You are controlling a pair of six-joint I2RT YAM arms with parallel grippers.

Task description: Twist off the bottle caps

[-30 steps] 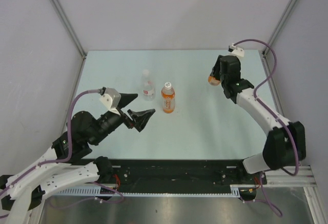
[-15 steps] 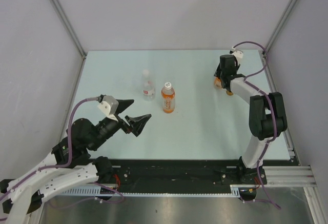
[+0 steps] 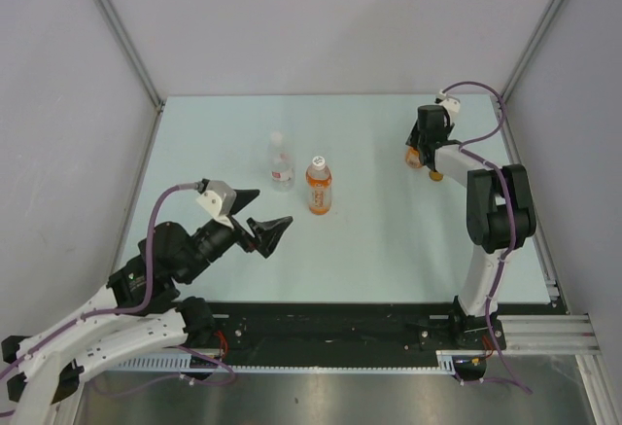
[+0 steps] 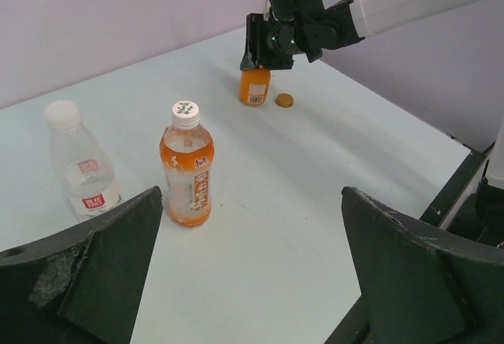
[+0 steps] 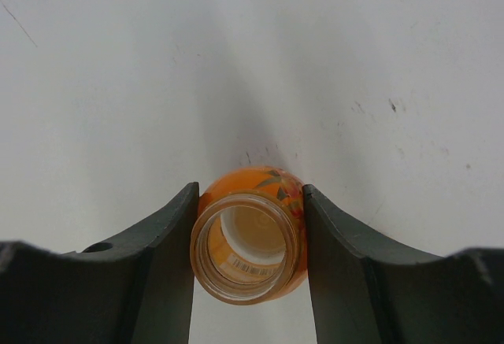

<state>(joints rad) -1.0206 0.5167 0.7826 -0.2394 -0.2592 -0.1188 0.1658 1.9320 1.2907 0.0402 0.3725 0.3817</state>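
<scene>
Already uncapped, squat orange bottle [image 5: 250, 234] stands upright at far right of table [image 3: 389, 240], right gripper [image 5: 249, 190] pinching its sides. Right wrist view shows the open mouth. Left wrist view shows orange cap [image 4: 284, 101] on the table just beside it. Left gripper [image 3: 273, 206] spread wide, empty, well apart, facing orange-drink bottle [image 4: 187, 172] and clear bottle [image 4: 81, 172], both white-capped.

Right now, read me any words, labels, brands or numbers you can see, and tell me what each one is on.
Nothing reads clearly.
Clear plastic bottle: red-and-white label, print too blurred.
Tall orange-drink bottle: label characters too small; green mark on its white cap unreadable.
Short squat orange bottle: barcode, digits too small.
</scene>
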